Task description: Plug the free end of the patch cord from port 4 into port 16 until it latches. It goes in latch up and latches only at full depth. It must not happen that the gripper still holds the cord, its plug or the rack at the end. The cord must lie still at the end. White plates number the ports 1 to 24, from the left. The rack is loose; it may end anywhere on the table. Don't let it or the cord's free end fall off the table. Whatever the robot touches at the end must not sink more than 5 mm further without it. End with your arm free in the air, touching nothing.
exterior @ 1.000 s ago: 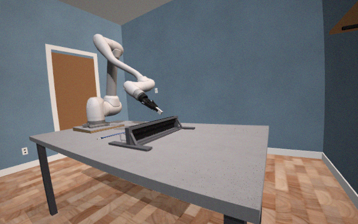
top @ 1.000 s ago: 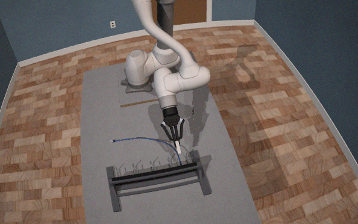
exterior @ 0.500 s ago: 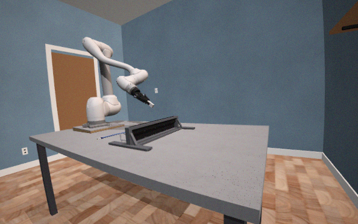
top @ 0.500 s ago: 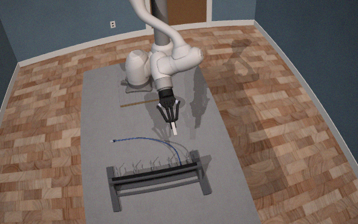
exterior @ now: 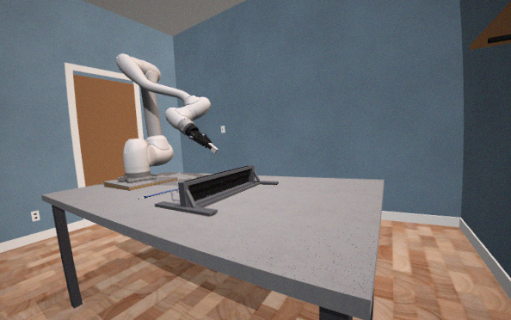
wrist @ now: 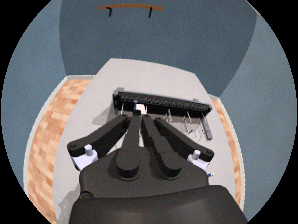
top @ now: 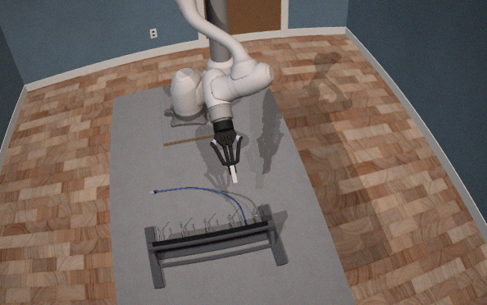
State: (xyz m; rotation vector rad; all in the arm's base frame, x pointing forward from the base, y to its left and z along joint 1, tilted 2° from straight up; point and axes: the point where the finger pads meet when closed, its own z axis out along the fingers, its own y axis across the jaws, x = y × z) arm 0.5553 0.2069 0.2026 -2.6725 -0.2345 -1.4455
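Note:
The dark grey rack [top: 213, 238] [exterior: 221, 181] [wrist: 165, 103] stands on the table, with its port face turned towards the robot's base. The blue patch cord [top: 205, 189] [exterior: 160, 193] arcs from the rack's right part across the table. Its free end [top: 154, 192] [exterior: 141, 198] lies on the table top to the left, behind the rack. My gripper [top: 234, 175] [exterior: 213, 149] [wrist: 139, 110] is shut with nothing between its white-tipped fingers. It hangs tilted in the air above the table, behind the rack's right end and well apart from the cord's free end.
The grey table [top: 131, 143] [exterior: 301, 224] carries the robot's base on a wooden plate [top: 184, 142] [exterior: 142, 183] at the back. Several short grey cable stubs [top: 185, 225] stick out behind the rack. Wooden floor lies all around.

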